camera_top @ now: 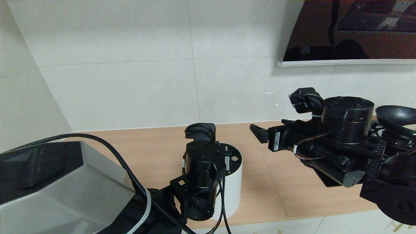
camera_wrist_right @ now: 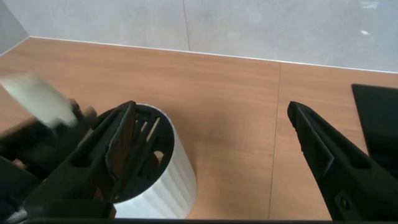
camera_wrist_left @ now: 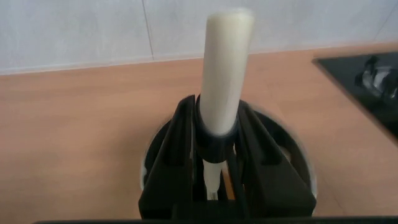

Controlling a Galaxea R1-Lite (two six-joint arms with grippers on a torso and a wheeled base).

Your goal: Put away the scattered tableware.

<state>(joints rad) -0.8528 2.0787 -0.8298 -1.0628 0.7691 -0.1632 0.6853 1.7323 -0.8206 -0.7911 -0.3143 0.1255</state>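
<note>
Insertion step in hand. Left gripper (camera_wrist_left: 217, 134) clamped on cream-handled utensil (camera_wrist_left: 225, 68), upright over white holder (camera_top: 233, 191) on counter (camera_top: 156, 146). Right gripper (camera_wrist_right: 210, 112) spread apart, empty, near holder. Next, I judge: lower straight into slot, release, lift clear.

You have a light wood bench (camera_top: 156, 146) backed by a wall (camera_top: 130, 65) of large pale grey tiles, which turns a corner at the left. Glossy dark range hood (camera_top: 351, 29) hangs at upper right. Black hob (camera_wrist_left: 354, 71) sits set into the bench beneath it. Light is even, soft.
</note>
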